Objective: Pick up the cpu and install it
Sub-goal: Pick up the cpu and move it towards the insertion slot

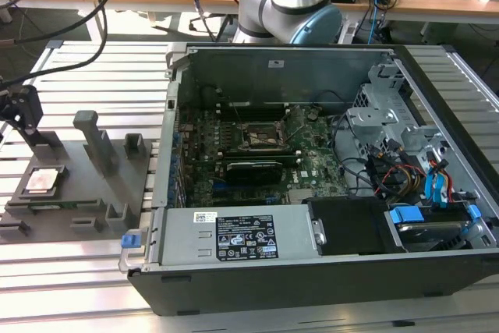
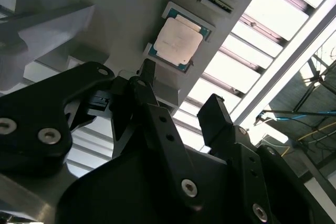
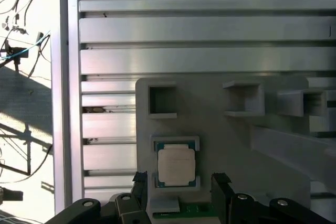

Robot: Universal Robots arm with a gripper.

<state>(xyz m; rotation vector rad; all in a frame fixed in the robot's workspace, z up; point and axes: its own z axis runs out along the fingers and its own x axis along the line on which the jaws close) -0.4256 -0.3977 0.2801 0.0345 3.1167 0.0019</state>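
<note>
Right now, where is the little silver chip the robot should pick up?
The cpu lies in a recess of the grey fixture at the exterior view's left, beside the open computer case, with the open gripper hovering near it.

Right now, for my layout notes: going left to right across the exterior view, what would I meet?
Silvery square cpu, tall grey plastic fixture post, black-framed square motherboard socket, blue plastic drive bracket.

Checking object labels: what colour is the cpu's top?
The cpu top is pinkish silver; clearest in the second wrist view.
</note>
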